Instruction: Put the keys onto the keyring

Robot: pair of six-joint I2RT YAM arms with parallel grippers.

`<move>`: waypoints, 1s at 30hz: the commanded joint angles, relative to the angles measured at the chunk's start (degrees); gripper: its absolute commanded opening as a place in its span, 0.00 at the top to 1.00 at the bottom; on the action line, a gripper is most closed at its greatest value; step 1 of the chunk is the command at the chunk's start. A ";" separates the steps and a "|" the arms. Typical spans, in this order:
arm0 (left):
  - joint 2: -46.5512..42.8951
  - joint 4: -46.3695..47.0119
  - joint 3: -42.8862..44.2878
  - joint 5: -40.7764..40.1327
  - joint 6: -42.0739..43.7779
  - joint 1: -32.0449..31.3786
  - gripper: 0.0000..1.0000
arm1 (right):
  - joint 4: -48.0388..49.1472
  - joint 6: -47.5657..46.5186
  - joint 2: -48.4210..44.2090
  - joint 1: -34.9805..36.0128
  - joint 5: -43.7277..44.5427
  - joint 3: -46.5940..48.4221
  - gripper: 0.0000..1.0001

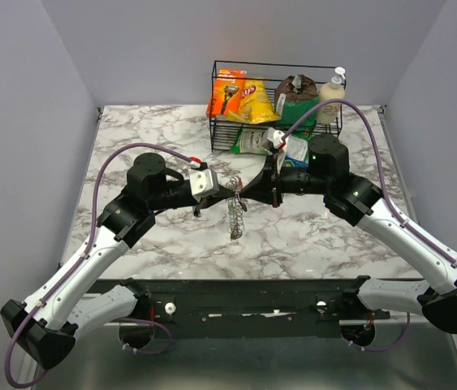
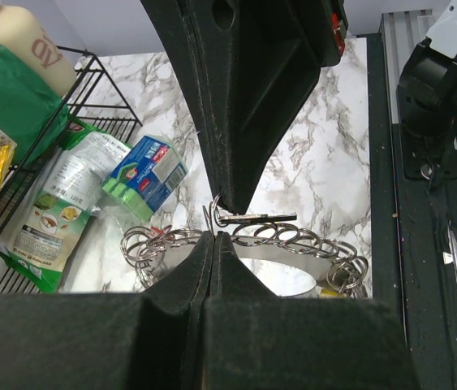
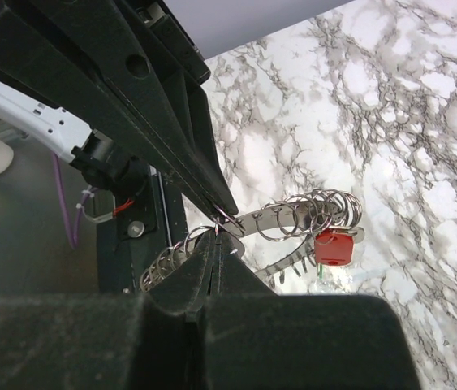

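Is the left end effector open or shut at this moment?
Shut: the left end effector fingers meet without gap in its wrist view, pinching the keyring at their tips.

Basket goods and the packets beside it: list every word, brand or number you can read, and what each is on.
No text reads for sure.
Cream bottle: large brown letters, unclear.
Yellow bag: red logo, blurred.
Orange razor pack: print too small.
Blue and green packet: print too small.
White and green pouch: print too small.
Red tag: no marking shows.
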 commanded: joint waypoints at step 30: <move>-3.13 7.33 -0.26 3.60 -3.37 -1.05 1.00 | 0.32 1.39 -0.47 -0.01 3.91 -0.22 0.99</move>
